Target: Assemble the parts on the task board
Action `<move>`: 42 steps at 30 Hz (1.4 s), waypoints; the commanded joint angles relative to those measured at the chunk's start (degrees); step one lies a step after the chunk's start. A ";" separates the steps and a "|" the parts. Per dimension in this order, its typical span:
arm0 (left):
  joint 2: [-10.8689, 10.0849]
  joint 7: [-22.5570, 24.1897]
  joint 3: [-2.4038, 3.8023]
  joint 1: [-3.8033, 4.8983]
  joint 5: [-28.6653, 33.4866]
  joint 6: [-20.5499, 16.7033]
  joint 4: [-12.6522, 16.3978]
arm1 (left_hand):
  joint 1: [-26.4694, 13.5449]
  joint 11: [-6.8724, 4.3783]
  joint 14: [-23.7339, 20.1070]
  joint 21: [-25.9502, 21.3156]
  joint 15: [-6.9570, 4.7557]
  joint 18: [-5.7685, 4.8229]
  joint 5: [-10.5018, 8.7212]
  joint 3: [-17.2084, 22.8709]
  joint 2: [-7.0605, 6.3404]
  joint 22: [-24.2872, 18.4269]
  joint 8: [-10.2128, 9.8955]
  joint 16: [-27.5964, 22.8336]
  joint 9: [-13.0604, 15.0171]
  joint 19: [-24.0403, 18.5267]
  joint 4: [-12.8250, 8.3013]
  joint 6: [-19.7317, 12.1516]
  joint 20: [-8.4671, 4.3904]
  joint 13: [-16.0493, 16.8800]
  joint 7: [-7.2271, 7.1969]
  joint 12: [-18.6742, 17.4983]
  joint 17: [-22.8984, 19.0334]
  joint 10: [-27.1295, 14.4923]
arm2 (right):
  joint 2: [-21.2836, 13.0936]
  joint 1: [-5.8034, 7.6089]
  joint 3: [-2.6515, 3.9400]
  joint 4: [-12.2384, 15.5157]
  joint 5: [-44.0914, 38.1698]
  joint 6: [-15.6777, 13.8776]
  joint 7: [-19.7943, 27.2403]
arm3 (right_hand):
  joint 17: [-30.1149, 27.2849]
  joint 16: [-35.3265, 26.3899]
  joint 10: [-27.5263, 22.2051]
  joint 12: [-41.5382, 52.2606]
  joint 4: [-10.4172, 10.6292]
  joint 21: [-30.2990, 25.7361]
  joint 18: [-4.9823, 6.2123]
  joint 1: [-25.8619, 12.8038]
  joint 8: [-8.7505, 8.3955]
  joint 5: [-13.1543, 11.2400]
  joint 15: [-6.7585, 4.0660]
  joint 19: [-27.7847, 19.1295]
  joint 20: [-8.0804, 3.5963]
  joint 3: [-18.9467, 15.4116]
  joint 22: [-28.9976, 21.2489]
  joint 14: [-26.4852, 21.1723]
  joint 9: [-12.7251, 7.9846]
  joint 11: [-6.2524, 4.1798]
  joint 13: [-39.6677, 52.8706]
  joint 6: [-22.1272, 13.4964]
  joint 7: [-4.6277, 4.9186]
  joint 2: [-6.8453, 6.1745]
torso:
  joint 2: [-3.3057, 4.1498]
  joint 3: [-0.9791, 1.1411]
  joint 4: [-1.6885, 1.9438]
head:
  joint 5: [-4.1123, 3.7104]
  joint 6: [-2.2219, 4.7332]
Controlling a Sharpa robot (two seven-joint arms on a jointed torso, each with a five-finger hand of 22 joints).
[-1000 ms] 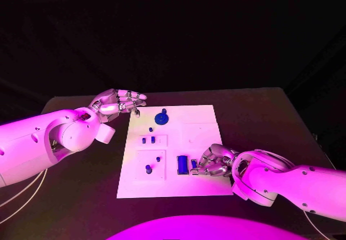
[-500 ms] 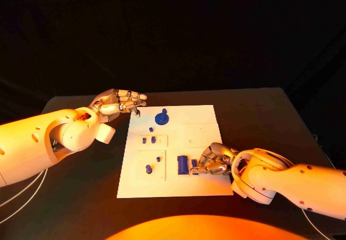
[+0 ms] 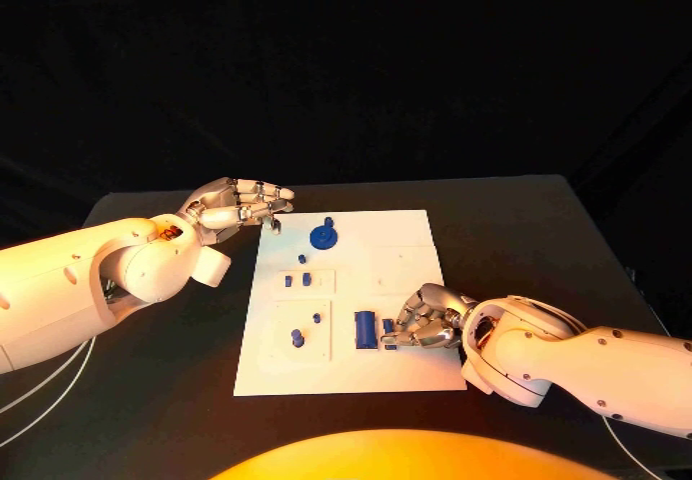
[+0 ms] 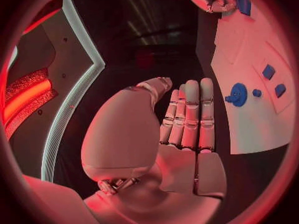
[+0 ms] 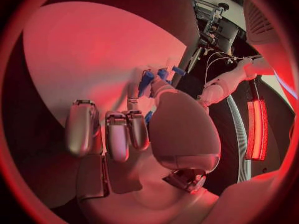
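Hovering left, gripping right

Hovering off the task board (image 3: 411,290) at its ten o'clock corner, the left hand (image 3: 238,207) holds nothing, fingers loosely apart. Blue parts (image 3: 326,237) dot the board. At four o'clock, the right hand (image 3: 423,320) pinches a small blue part (image 3: 389,329).

You have a black counter (image 3: 173,370) in front of you, and the white task board (image 3: 404,255) lies flat on it near its middle. Around the task board the counter's dark surface runs out on every side; its far edge seems to meet a black backdrop, though that is hard to tell.
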 commanded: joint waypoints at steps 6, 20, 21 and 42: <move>0.11 0.23 0.02 0.02 -0.02 0.89 0.01 | 0.01 -0.10 -0.05 -0.19 0.19 0.78 0.23 0.12 0.69 -0.07 0.33 -0.31 -0.06 0.21 0.01 -0.44 0.09 -0.08 0.10 0.37 0.07 -0.39 | 0.03 -0.20 -0.14 -0.78 -1.60 0.22 -0.27 | 12.96 0.21 3.75 0.45 -0.38 0.40 -0.58 3.32 0.18 -0.51 -0.28 2.13 -0.16 -0.78 11.19 5.53 0.11 -0.38 11.62 0.73 -0.21 -0.44 | 0.01 0.00 0.01 | -0.11 -0.15; 0.19 0.26 0.02 0.02 -0.07 0.93 -0.07 | 0.01 -0.10 -0.05 -0.19 0.19 0.78 0.23 0.12 0.69 -0.07 0.33 -0.31 -0.06 0.21 0.01 -0.44 0.09 -0.08 0.10 0.37 0.07 -0.39 | -0.48 -0.20 -0.11 -0.26 -0.17 -1.87 1.86 | 12.77 0.14 3.69 0.30 0.55 0.03 -0.53 0.52 0.01 -0.39 -0.11 2.06 -0.08 -4.59 11.11 5.49 -0.04 -0.16 11.54 0.83 0.05 0.65 | 0.00 -0.01 0.00 | -0.19 0.01; 0.19 0.26 0.02 0.02 -0.07 0.93 -0.08 | 0.01 -0.10 -0.05 -0.19 0.19 0.78 0.23 0.12 0.69 -0.07 0.33 -0.31 -0.06 0.21 0.01 -0.44 0.09 -0.08 0.10 0.37 0.07 -0.39 | -0.67 -0.19 -0.09 -0.15 0.06 -2.17 2.09 | 12.75 0.13 3.66 0.24 0.54 -0.13 -0.50 0.28 -0.02 -0.37 -0.10 2.02 -0.06 -4.87 11.07 5.49 -0.06 -0.14 11.51 0.80 0.07 0.79 | 0.00 -0.01 -0.01 | -0.18 0.04; 2.32 5.52 -0.76 -0.10 6.38 -6.33 -2.97 | -1.41 0.19 -4.42 -3.73 0.93 0.52 0.03 -0.29 0.07 -1.80 0.38 -2.85 -0.22 -2.36 1.60 -1.12 0.90 -0.13 0.18 0.58 -0.76 -0.83 | -0.13 6.21 0.71 -11.66 33.43 -10.48 37.50 | -11.57 -14.21 -13.39 -25.62 0.24 -48.98 6.16 6.44 -5.44 7.57 3.53 -12.53 3.37 -16.67 -1.78 -2.87 -1.63 3.98 -6.23 -9.01 4.58 6.07 | -1.80 -1.83 -1.03 | -0.50 4.98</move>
